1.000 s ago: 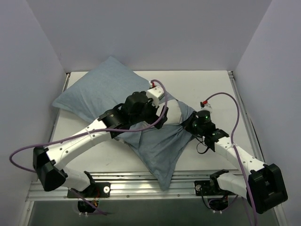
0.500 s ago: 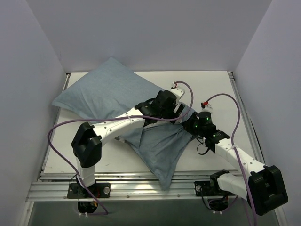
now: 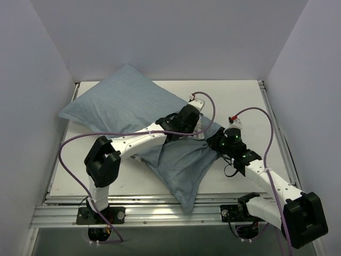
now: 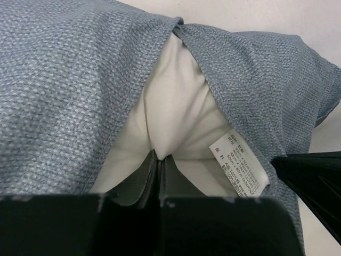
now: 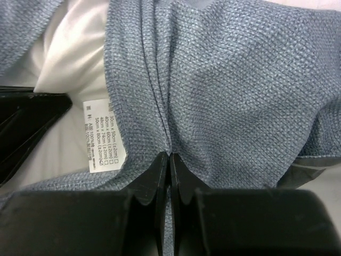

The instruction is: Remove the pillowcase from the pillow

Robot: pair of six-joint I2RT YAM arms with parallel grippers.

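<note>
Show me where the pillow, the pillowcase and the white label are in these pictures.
pillow (image 4: 178, 101): left wrist view, bare white part in the opening.
pillowcase (image 4: 64, 80): left wrist view, blue-grey cloth left of opening.
label (image 5: 104, 136): right wrist view, its printed middle.

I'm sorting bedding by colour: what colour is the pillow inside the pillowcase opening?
Plain white; the pillow shows best in the left wrist view.

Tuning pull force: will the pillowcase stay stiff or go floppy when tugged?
Probably floppy: the pillowcase bunches into pleats where the right hand pinches it. Likely light, since the folds look thin. Its coarse weave suggests it may drag on the pillow rather than slip freely.
</note>
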